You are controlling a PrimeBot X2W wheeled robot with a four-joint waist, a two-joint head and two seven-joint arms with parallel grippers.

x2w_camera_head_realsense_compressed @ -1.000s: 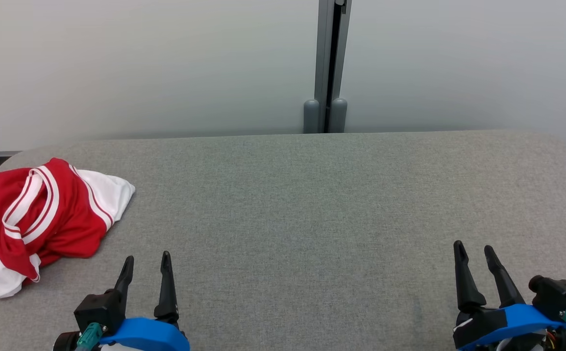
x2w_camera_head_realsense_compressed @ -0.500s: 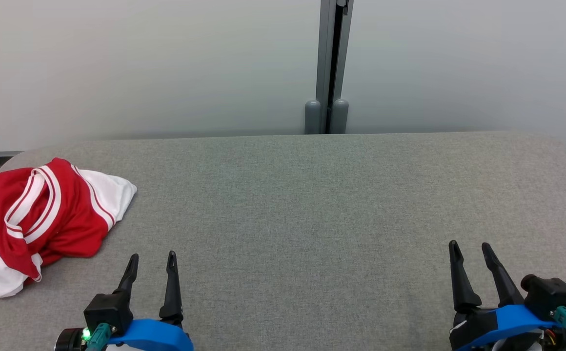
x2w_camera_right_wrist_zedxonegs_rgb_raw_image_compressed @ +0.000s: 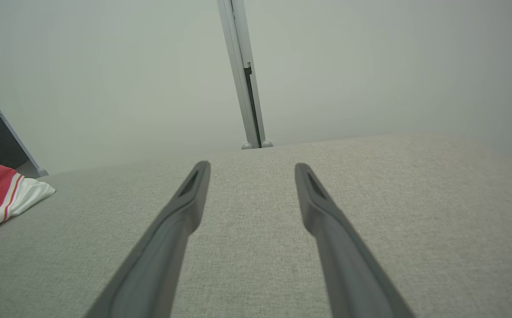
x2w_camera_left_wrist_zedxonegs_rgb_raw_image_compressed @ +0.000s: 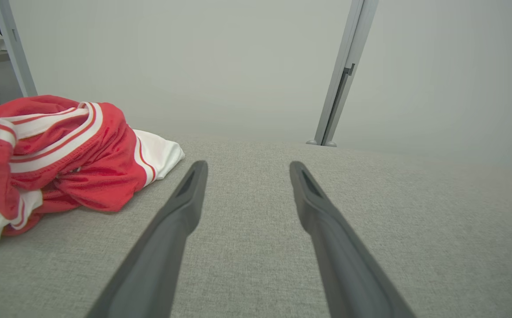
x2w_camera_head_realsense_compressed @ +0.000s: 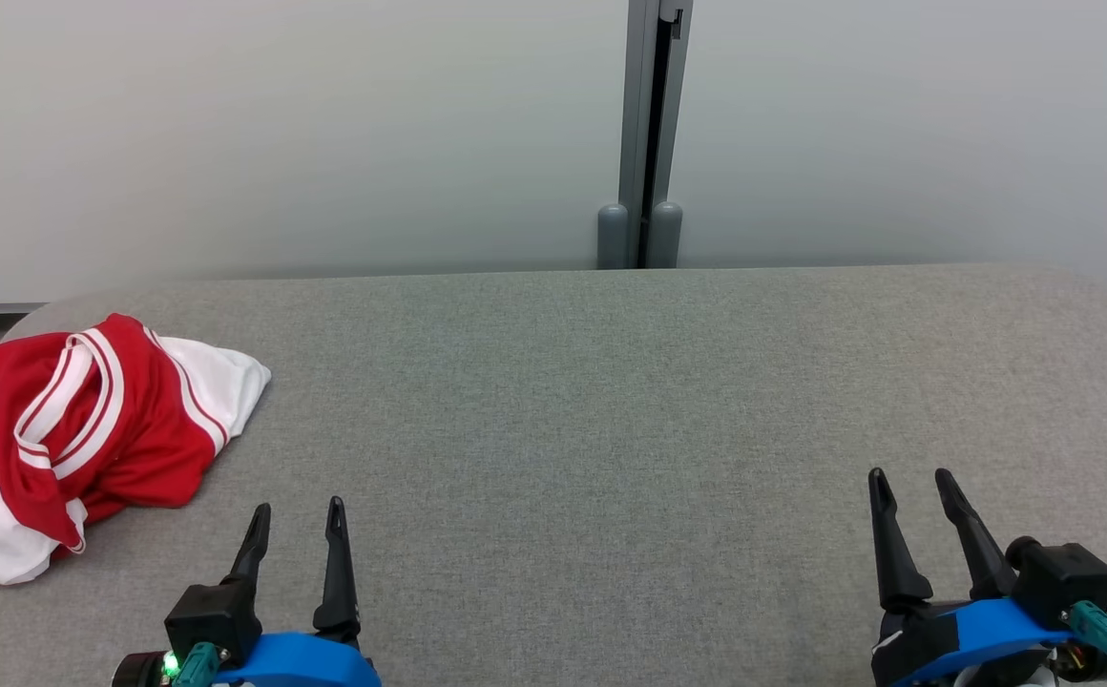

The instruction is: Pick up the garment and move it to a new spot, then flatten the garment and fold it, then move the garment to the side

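Drifting slightly inward, my left fingers (x2w_camera_head_realsense_compressed: 332, 534) and right fingers (x2w_camera_head_realsense_compressed: 885, 520) gape empty over the grey fabric desk (x2w_camera_head_realsense_compressed: 611, 429), crumpled red-and-white garment (x2w_camera_head_realsense_compressed: 86, 429) untouched.

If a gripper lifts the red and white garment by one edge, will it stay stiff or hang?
Probably floppy: the garment lies crumpled in soft folds, so it should hang and unfold. Its thin cloth looks light.

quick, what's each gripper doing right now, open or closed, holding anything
Left gripper: open, holding nothing, beside the red and white garment without touching it.
Right gripper: open, holding nothing, over the bare grey table.
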